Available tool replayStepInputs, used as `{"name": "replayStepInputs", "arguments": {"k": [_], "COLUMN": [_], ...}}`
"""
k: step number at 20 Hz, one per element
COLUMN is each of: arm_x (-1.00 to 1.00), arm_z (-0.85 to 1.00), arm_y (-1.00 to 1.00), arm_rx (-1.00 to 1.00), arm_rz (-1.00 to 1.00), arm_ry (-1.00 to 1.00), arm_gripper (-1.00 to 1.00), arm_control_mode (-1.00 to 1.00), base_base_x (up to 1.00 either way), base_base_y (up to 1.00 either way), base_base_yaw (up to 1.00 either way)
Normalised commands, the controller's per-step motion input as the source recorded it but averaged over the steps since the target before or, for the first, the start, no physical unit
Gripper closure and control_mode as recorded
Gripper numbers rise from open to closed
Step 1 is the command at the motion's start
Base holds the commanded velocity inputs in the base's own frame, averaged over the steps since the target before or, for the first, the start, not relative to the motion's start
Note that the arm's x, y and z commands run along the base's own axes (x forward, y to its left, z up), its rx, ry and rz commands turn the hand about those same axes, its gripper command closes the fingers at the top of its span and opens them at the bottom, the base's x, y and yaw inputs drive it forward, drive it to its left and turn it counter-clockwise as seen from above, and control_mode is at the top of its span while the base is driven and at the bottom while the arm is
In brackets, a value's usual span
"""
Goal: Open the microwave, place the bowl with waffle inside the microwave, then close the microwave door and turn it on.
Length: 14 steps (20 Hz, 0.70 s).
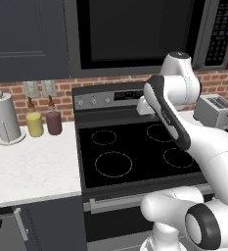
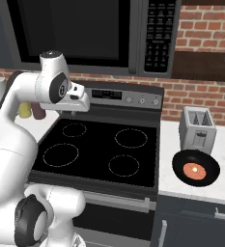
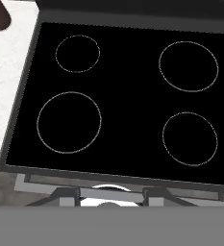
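from the left base view i see the microwave (image 1: 135,34) mounted over the stove (image 1: 135,147), its door (image 1: 135,32) shut flat, and my arm folded above the cooktop with the hand turned down toward the burners. a paper towel roll (image 1: 5,117) and two jars (image 1: 43,122) stand on the left desk (image 1: 32,171), a toaster (image 1: 216,112) on the right.

from the right base view the bowl with waffle (image 2: 196,168) sits on the right desk (image 2: 201,185), just in front of the toaster and well apart from my hand. the keypad (image 2: 158,34) runs down the microwave's right side. the pincer (image 2: 74,113) hangs under the wrist; i cannot tell how its jaws stand.

the hand view looks straight down on four burner rings, nothing held that i can make out.

i judge the first step, opening the door, is not yet done; next i need to lift the hand and reach for the door handle.
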Motion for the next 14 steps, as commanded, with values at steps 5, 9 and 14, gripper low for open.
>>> {"name": "replayStepInputs", "arguments": {"k": [5, 9, 14], "arm_x": [-0.01, 0.01, -0.34], "arm_z": [-0.1, -0.01, 0.44], "arm_y": [0.0, -0.01, -0.69], "arm_rx": [0.01, -0.02, 0.31], "arm_rz": [0.0, -0.01, -0.11], "arm_ry": [0.04, 0.03, -0.01], "arm_gripper": [-1.0, -1.0, -1.0], "arm_control_mode": [-1.0, -1.0, -1.0], "base_base_x": [0.0, 0.0, 0.0], "base_base_y": [0.0, 0.0, 0.0], "base_base_yaw": [0.0, 0.0, 0.0]}}
